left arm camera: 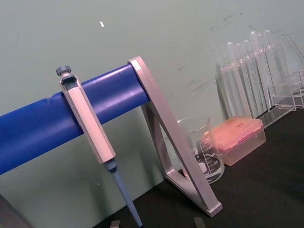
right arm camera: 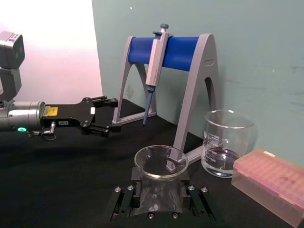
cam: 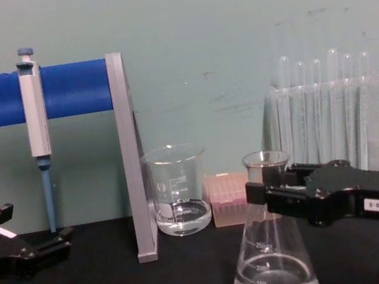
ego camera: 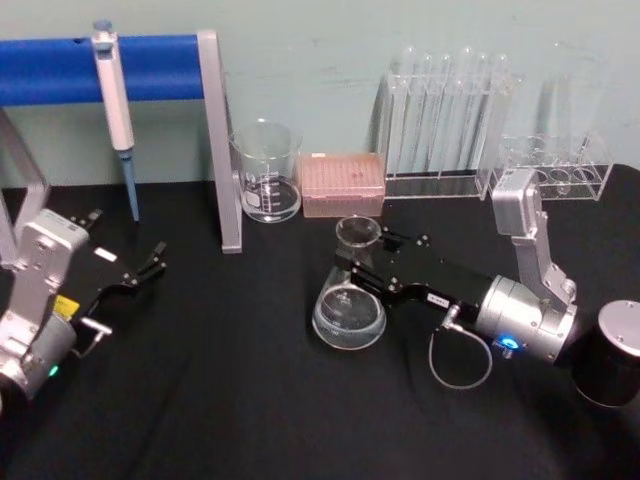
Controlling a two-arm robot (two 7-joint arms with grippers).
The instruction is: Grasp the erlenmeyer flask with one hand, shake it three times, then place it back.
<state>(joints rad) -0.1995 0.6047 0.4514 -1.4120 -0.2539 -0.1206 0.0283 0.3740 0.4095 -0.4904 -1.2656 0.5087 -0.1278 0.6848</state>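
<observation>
The erlenmeyer flask (ego camera: 348, 315) is held upright just above the black table, centre front, with a little clear liquid in its base (cam: 274, 276). My right gripper (ego camera: 362, 268) reaches in from the right and is shut on its neck just under the flared rim (right arm camera: 160, 161), one finger on each side (right arm camera: 137, 176). In the chest view the black jaw body (cam: 340, 194) crosses level with the neck. My left gripper (ego camera: 150, 265) hovers at the far left, open and holding nothing, well away from the flask; the right wrist view shows it (right arm camera: 110, 115) beyond the flask.
A pipette (ego camera: 115, 110) hangs on a blue-bar stand (ego camera: 222, 150) at back left. Behind the flask stand a beaker (ego camera: 268, 175) with some water, a pink tip box (ego camera: 343, 184) and a test-tube rack (ego camera: 440, 130). A black cylinder (ego camera: 612, 365) sits at the right edge.
</observation>
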